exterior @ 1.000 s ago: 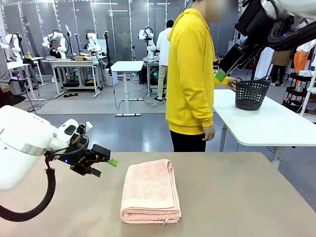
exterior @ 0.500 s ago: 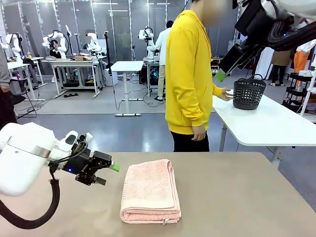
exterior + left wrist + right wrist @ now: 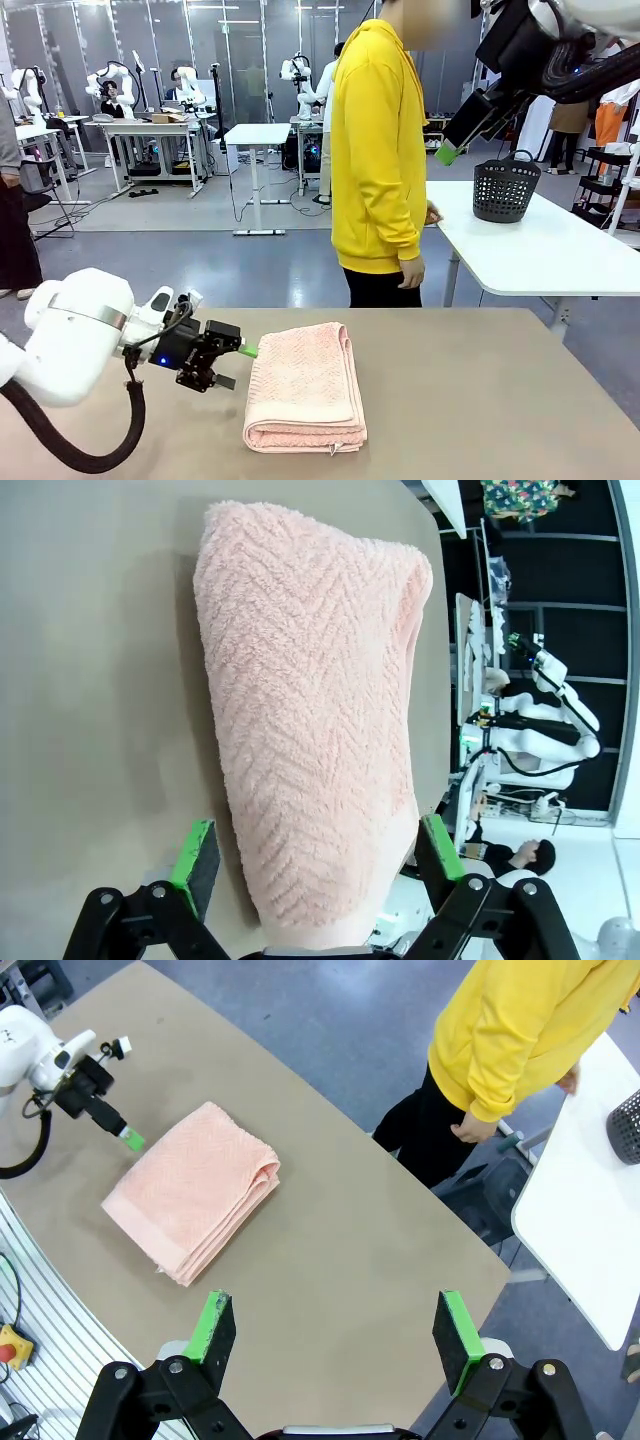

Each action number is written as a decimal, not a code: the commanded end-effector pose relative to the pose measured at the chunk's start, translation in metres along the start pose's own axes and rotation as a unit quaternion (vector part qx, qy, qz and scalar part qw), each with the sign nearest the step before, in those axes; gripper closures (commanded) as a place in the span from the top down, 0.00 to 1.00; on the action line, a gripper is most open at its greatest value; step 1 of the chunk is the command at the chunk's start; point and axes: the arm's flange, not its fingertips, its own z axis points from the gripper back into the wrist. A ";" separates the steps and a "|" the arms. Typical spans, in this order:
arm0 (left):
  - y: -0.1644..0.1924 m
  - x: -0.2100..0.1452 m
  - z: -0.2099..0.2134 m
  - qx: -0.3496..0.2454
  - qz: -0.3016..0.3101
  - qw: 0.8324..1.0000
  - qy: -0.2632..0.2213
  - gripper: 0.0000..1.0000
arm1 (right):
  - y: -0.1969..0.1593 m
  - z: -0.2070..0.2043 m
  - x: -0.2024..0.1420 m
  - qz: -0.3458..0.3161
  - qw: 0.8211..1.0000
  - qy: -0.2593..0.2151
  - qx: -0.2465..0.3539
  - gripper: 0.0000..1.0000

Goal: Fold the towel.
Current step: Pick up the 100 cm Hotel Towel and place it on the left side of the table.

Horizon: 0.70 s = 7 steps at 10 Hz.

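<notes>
The towel (image 3: 305,385) is salmon pink and lies folded into a long pad on the tan table (image 3: 470,400). My left gripper (image 3: 238,365) is open at the towel's left edge, low over the table. In the left wrist view the towel (image 3: 310,710) runs away from the left gripper (image 3: 318,852), and its near end sits between the green pads (image 3: 195,855). My right gripper (image 3: 450,150) hangs open high at the upper right, far from the cloth. From above, the right gripper (image 3: 335,1330) looks down on the towel (image 3: 190,1190) and the left gripper (image 3: 128,1138).
A person in a yellow hoodie (image 3: 378,150) stands at the table's far edge, one hand by the white side table (image 3: 540,250). On that table stands a dark basket (image 3: 506,188). Bare tabletop lies to the right of the towel.
My left gripper has moved right, up to the towel's left edge. The person's hand has let go of the basket and drawn back. The right arm has stayed still.
</notes>
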 end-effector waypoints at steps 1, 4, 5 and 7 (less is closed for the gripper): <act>0.013 0.005 -0.014 -0.032 0.011 0.999 -0.010 1.00 | 0.001 0.002 0.000 -0.001 1.000 0.004 -0.002 1.00; 0.019 0.005 -0.029 -0.070 0.027 0.997 -0.006 1.00 | 0.001 0.002 0.000 -0.001 1.000 0.004 -0.002 1.00; 0.019 0.005 -0.030 -0.076 0.029 0.997 -0.007 1.00 | 0.001 0.002 0.000 -0.001 1.000 0.004 -0.002 1.00; 0.018 0.008 -0.034 -0.071 0.038 0.997 -0.011 1.00 | 0.001 0.002 0.000 -0.001 1.000 0.004 -0.002 1.00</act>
